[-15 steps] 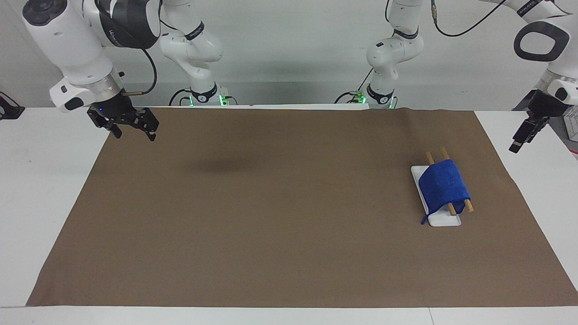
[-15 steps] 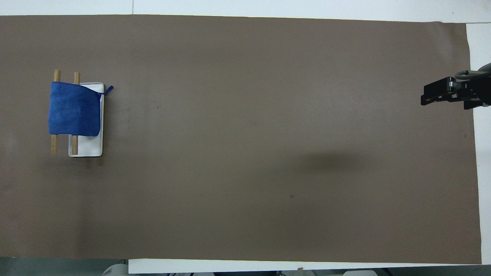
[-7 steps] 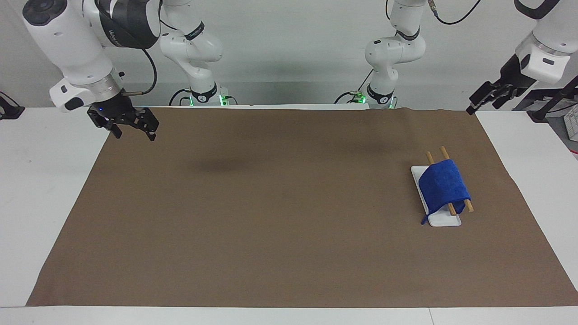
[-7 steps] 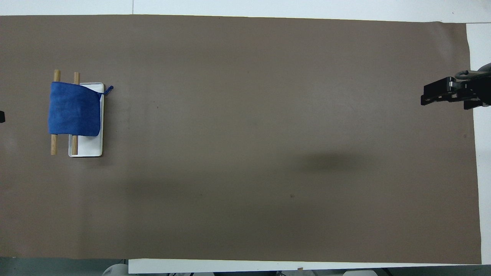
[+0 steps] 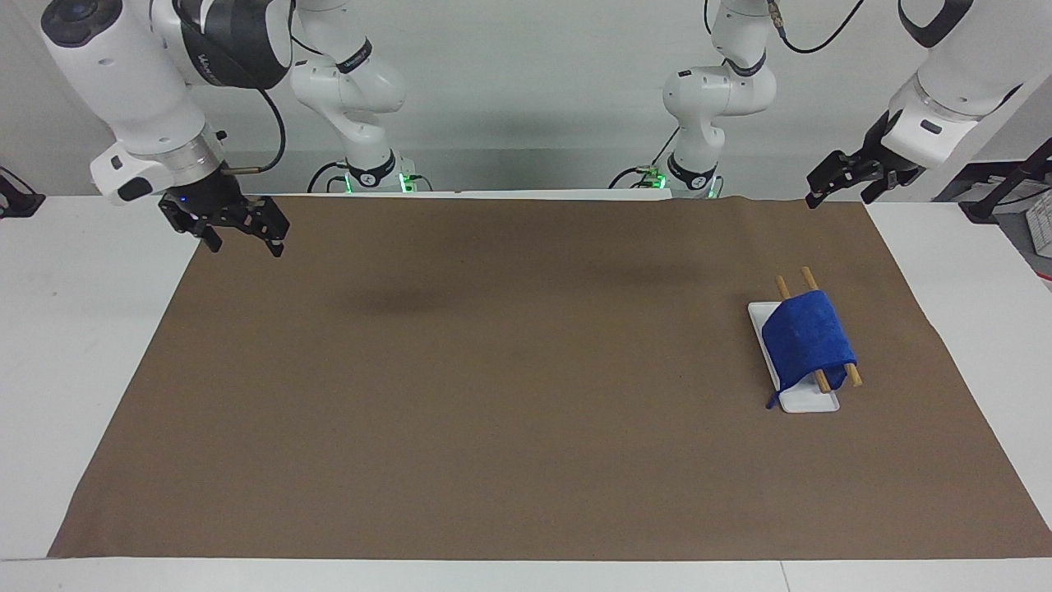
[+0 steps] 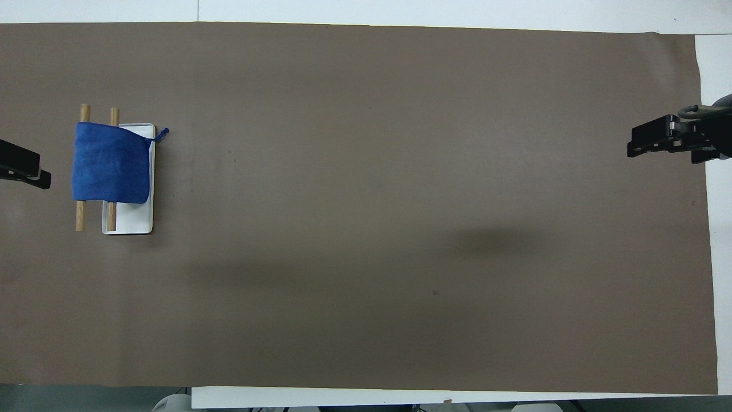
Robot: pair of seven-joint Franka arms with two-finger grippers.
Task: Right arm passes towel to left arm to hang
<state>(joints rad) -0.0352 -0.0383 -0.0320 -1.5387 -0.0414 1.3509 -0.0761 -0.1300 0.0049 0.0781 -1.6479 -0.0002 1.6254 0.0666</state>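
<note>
Brown mat (image 5: 493, 395) across a white table, and the towel (image 5: 807, 339) is draped over two wooden rods (image 5: 851, 375) on a white base (image 5: 809, 402), toward the left arm's end. The facing view shows both arms cut off at the top; overhead, only gripper tips show. The right gripper (image 5: 244, 235) hangs spread and empty over the mat's corner. The left gripper (image 5: 830, 187), spread too, has swung in over the mat's edge since a second ago; overhead it's cut off.

Not much to read here tbh. There's some small white lettering on the black band of the right arm (image 5: 234, 33) in the upper left of the facing view, and a similar bit on another of its joints, but it's too tiny to make out.
</note>
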